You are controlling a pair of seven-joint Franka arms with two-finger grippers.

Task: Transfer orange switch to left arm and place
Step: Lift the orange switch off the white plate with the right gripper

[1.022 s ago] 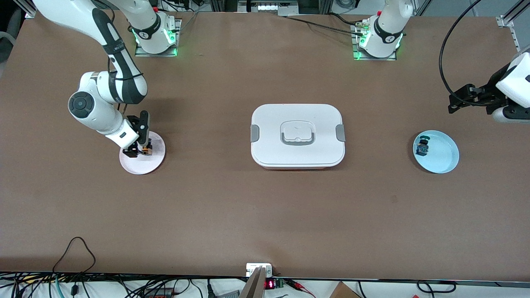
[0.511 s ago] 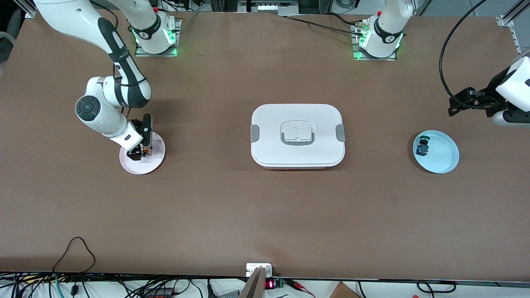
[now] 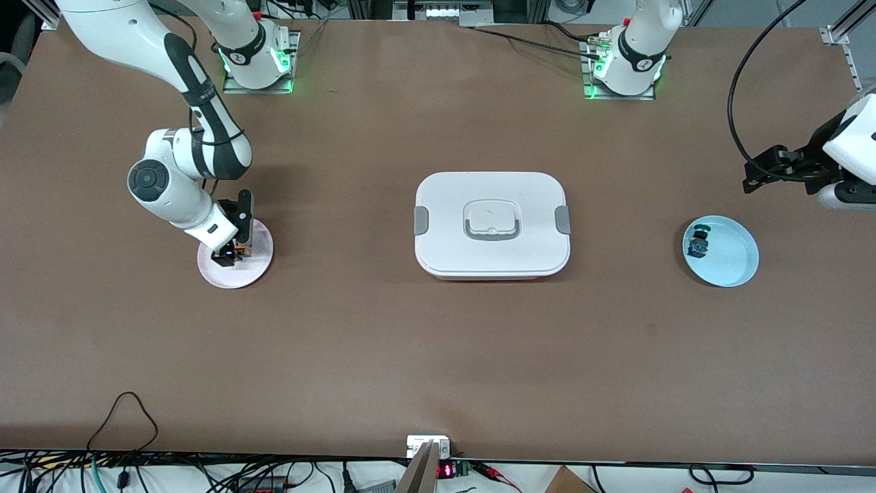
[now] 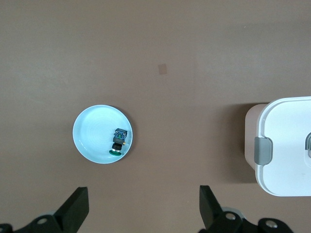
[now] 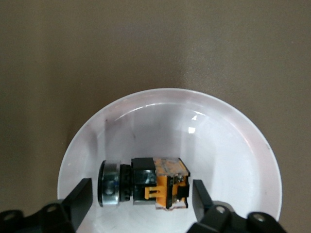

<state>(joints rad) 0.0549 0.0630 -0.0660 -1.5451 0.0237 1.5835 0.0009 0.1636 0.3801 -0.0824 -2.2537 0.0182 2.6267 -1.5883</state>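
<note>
Both pincers gape: right pincer (image 3: 231,255) straddles orange switch (image 5: 158,183) on pink plate (image 3: 254,272); left pincer (image 4: 141,209) waits.

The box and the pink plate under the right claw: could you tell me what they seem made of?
Box: apparently matte white moulded plastic, given its rounded corners and grey clips. Pink plate: glossy, probably plastic or glazed ceramic, given its sharp light glints.
</note>
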